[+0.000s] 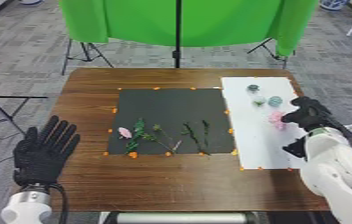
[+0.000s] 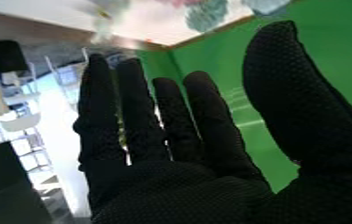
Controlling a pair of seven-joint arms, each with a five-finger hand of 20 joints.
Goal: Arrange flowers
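Flowers lie in two groups in the head view. A pink cluster (image 1: 277, 120) is on the white sheet (image 1: 254, 150), close beside the right robot hand (image 1: 308, 113), with green rosettes (image 1: 275, 101) farther ahead of it. Between that hand and the empty, flat left robot hand (image 1: 41, 159), leafy stems (image 1: 140, 126) and a pink bloom (image 1: 124, 133) lie spread on the black mat (image 1: 172, 106), presumably for easy choosing.

In the right wrist view, the right robot hand is released, straight-fingered, thumb wide, probably sparing the blooms beyond its fingertips.
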